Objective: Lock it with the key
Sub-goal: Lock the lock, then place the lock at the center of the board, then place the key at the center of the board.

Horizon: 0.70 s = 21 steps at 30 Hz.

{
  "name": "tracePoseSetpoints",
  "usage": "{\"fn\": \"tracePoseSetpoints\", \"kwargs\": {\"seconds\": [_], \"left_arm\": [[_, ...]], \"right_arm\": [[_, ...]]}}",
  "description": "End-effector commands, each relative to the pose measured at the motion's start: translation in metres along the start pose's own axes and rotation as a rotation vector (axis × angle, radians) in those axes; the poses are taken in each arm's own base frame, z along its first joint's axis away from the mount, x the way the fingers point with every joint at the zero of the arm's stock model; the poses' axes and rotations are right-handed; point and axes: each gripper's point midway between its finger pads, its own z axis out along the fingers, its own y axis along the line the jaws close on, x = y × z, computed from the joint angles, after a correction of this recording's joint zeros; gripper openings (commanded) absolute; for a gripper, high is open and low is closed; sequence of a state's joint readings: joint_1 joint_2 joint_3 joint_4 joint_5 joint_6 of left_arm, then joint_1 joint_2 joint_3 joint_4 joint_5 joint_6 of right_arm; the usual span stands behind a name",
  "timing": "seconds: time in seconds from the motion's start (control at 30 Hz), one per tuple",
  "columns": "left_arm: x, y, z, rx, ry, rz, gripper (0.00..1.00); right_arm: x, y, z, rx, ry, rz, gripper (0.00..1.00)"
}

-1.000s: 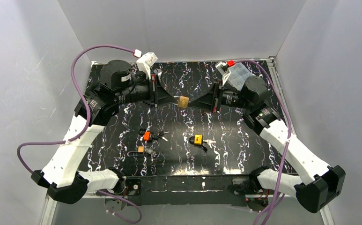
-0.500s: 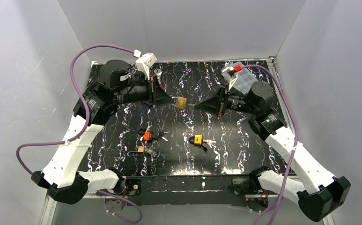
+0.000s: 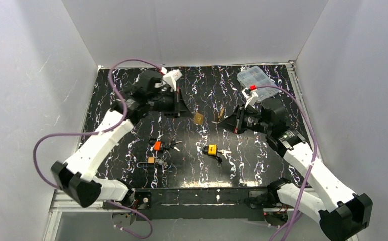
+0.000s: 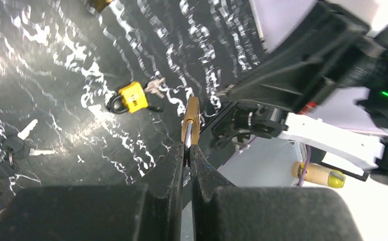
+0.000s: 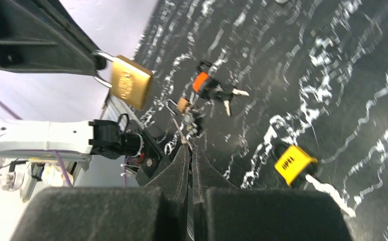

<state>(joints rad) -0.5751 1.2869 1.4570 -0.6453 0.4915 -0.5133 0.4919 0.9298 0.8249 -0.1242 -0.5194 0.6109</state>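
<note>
Nearest us, a yellow padlock lies on the table. Beyond it, the right gripper has its jaws pressed together on a thin key. Near it but apart, the left gripper pinches the brass padlock by its shackle, above the table.

brass padlock is off the table mid-workspace, pinched by its shackle in left gripper, body tilted. Shackle looks seated, can't confirm. Thin silver key sits in right gripper, well apart from padlock.
</note>
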Motion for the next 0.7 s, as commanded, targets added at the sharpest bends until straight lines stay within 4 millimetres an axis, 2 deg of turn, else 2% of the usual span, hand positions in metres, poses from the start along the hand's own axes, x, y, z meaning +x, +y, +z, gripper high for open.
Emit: {"fn": "tracePoseSetpoints", "kwargs": {"seconds": [0.0, 0.07, 0.2, 0.3, 0.43, 0.57, 0.67], "left_arm": [[0.006, 0.03, 0.042, -0.073, 0.026, -0.122, 0.0], [0.009, 0.05, 0.06, -0.136, 0.036, -0.161, 0.0], [0.016, 0.104, 0.088, -0.338, 0.067, -0.209, 0.0], [0.025, 0.13, 0.108, -0.396, 0.117, -0.238, 0.0], [0.039, 0.168, 0.127, -0.483, 0.171, -0.291, 0.0], [0.043, 0.191, 0.138, -0.51, 0.192, -0.327, 0.0], [0.04, 0.203, 0.14, -0.541, 0.194, -0.322, 0.0]], "right_arm": [[0.014, -0.035, 0.006, 0.158, 0.026, 0.09, 0.01], [0.016, -0.042, 0.017, 0.19, 0.048, 0.095, 0.01], [0.019, -0.057, 0.048, 0.306, 0.107, 0.074, 0.01], [0.027, -0.08, 0.076, 0.42, 0.17, 0.074, 0.01], [0.035, -0.112, 0.104, 0.538, 0.23, 0.104, 0.01], [0.037, -0.13, 0.127, 0.594, 0.265, 0.096, 0.01], [0.038, -0.146, 0.137, 0.66, 0.288, 0.087, 0.01]]}}
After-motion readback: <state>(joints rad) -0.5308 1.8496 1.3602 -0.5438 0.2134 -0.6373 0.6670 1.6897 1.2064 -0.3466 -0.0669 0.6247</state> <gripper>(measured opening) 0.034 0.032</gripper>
